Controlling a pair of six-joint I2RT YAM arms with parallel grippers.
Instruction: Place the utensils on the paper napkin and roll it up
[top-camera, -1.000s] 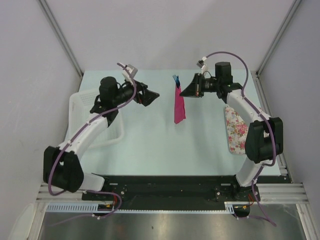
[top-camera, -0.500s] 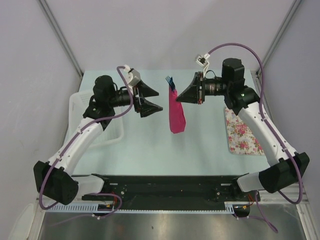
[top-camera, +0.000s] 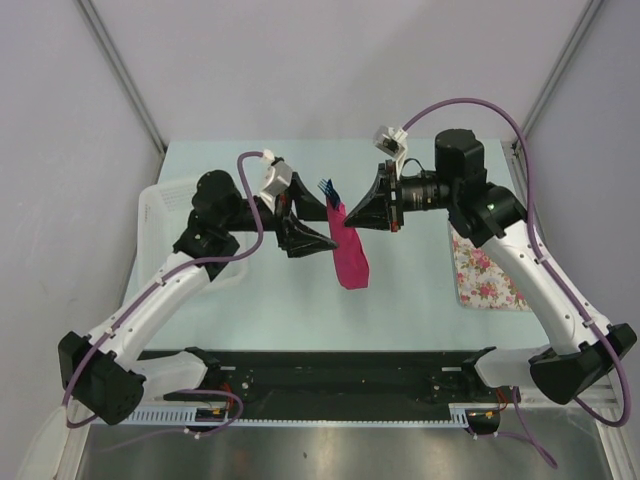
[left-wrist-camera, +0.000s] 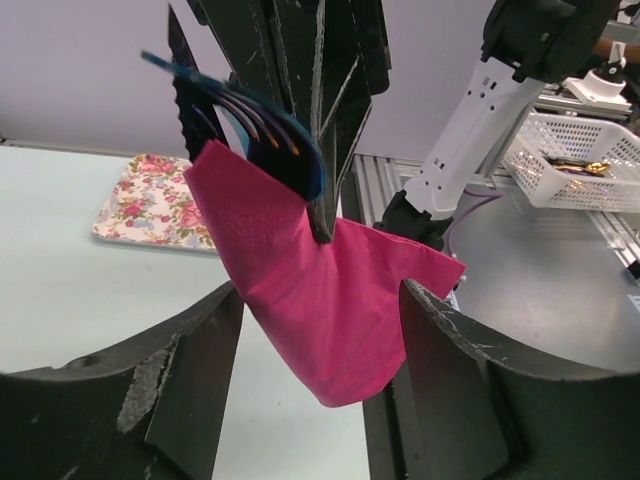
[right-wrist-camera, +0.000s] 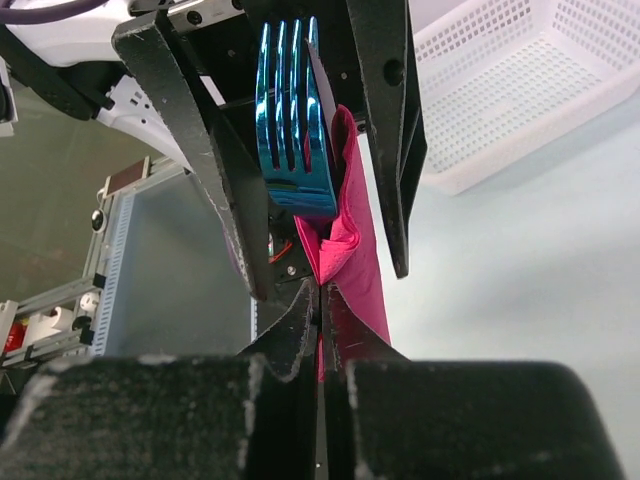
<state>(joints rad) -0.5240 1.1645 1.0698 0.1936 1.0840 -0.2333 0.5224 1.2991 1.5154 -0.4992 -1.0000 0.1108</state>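
We list one paper napkin (top-camera: 351, 258), wrapped round blue utensils (right-wrist-camera: 292, 130) and held above the surface (top-camera: 270, 300). The right gripper (right-wrist-camera: 322, 300) jaws pinch it; the left gripper (left-wrist-camera: 318, 300) jaws gape either side. A white basket (top-camera: 160, 205) sits left of the napkin, a floral tray (top-camera: 480, 270) right. Only the left wrist view shows us a second basket (left-wrist-camera: 560, 190), holding golden cutlery (left-wrist-camera: 582, 168).

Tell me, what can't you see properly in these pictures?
- Fork handle: every view, wrapped inside the pink napkin.
- Whether more cutlery is inside: the napkin hides it.
- Fork prongs: blurred in the left wrist view.
- White basket: cut off by the right wrist picture's edge; the left arm partly covers it from above.
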